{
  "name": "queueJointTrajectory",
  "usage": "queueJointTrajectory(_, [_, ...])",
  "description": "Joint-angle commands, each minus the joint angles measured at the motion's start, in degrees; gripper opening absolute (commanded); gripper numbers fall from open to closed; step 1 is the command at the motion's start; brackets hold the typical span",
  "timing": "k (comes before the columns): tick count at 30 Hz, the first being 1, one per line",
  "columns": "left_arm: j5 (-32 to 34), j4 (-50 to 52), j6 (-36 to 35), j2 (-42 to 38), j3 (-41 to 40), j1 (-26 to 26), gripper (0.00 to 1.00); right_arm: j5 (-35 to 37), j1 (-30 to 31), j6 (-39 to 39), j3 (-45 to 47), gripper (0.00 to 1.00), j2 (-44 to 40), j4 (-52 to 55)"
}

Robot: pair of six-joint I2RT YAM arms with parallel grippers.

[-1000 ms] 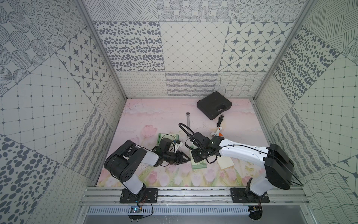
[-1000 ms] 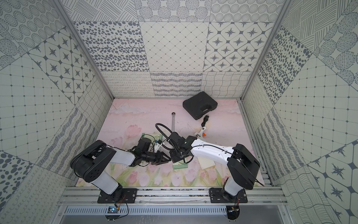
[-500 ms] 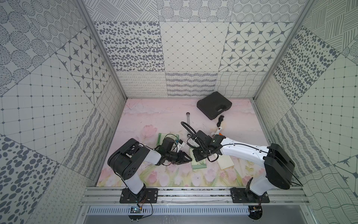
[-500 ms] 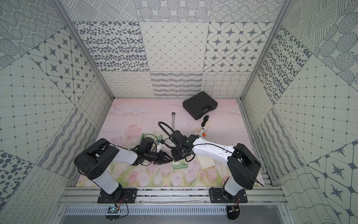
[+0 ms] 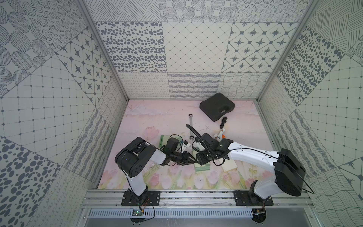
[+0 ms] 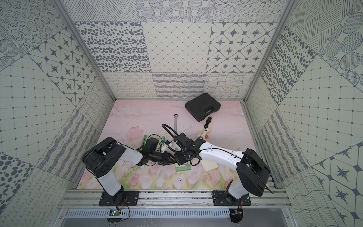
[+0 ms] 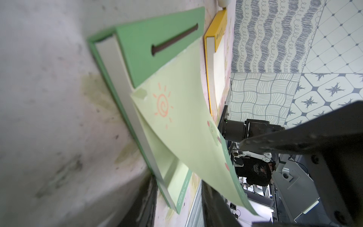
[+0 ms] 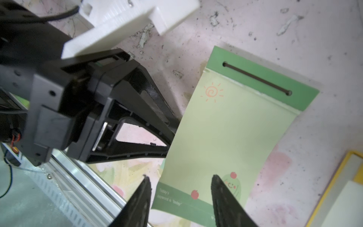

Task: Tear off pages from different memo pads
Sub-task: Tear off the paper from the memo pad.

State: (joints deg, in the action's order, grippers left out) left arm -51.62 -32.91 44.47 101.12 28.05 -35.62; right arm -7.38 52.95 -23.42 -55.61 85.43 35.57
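Observation:
A pale green memo pad (image 8: 261,82) with a dark slit lies on the mat. Its top page (image 8: 225,133), with a sun drawing, curls up from the pad and still hangs at the header. My right gripper (image 8: 180,177) stands open over the page's free lower edge and holds nothing. My left gripper (image 7: 179,179) is open at the pad's near corner: one finger low beside the pad, the other under the lifted page (image 7: 186,133). In both top views the grippers (image 5: 191,158) (image 6: 180,158) meet over this pad (image 5: 202,168). A cream pad (image 5: 229,166) lies to its right, a second green pad (image 5: 162,140) at left.
A black case (image 5: 217,107) sits at the back right. A wrench (image 5: 191,122), a black cable (image 5: 223,122) and a white glue gun (image 5: 221,133) lie mid-mat. The metal rail (image 5: 196,193) runs along the front. Patterned walls close in three sides.
My right gripper has opened and let go of the page, which stays curled up. The left arm has edged right toward the pad.

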Motion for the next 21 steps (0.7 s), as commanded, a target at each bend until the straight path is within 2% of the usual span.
queueJointTrajectory(1, [8.9,8.3,-1.5,1.3,0.1,-0.4,0.4,1.8,0.1,3.6,1.3,0.68,-2.5,-1.8])
queueJointTrajectory(4, [9.0,8.5,-1.6,1.4,0.5,-0.4,0.41,4.1,2.2,6.9,1.6,0.8,-3.3,-1.6])
queueJointTrajectory(7, [9.1,8.6,-1.7,1.5,1.0,-0.4,0.42,9.1,6.2,10.5,1.4,0.85,-3.9,-1.7])
queueJointTrajectory(11, [8.9,8.4,-1.5,1.6,1.3,-0.4,0.42,14.4,8.5,12.1,0.8,0.87,-2.5,-0.7])
queueJointTrajectory(14, [8.8,8.2,-1.3,1.4,1.6,-0.4,0.42,17.3,9.9,13.2,0.6,0.82,-0.1,0.1])
queueJointTrajectory(16, [8.6,8.2,-1.4,1.3,1.4,-0.4,0.42,19.1,10.9,14.1,0.6,0.74,1.3,0.5])
queueJointTrajectory(21, [8.4,8.1,-1.6,0.9,1.0,-0.3,0.43,23.6,12.3,15.1,2.4,0.64,2.1,-2.0])
